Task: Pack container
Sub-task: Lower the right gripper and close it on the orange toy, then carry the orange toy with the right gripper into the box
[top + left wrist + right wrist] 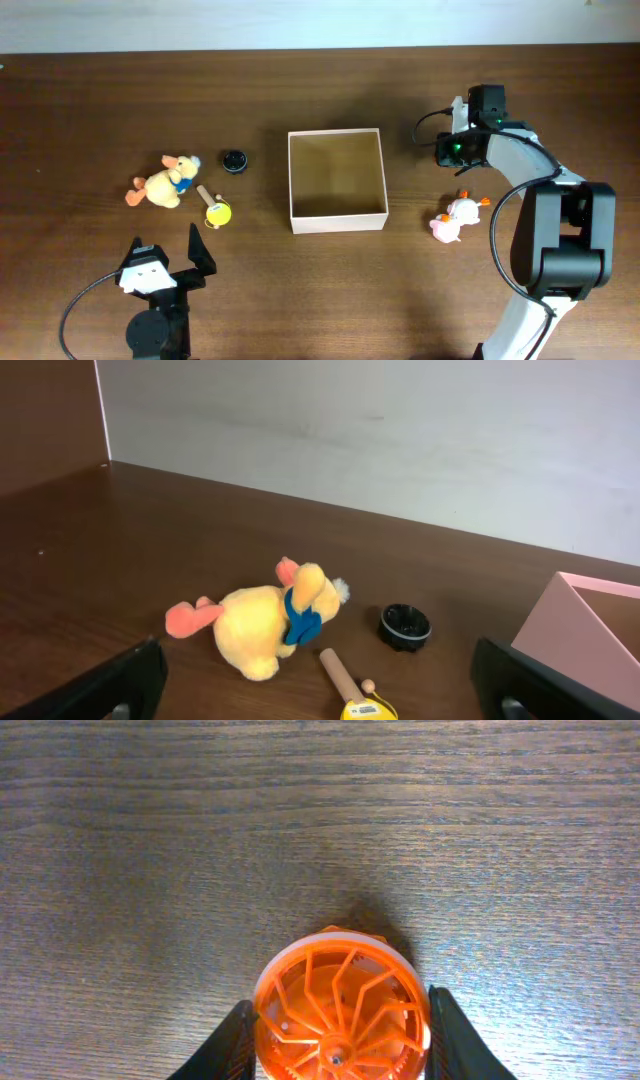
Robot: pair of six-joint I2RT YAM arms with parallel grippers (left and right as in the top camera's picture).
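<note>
The container is a square shallow box with white walls and a tan inside, at the table's middle, with nothing in it. Its corner also shows in the left wrist view. My right gripper is right of the container, and its fingers press both sides of an orange spoked wheel toy on or just above the table. My left gripper is open and empty near the front left. It is short of a yellow plush duck.
The yellow plush duck, a small black round cap and a yellow toy with a wooden handle lie left of the container. A pink and white plush lies to its right, below my right gripper.
</note>
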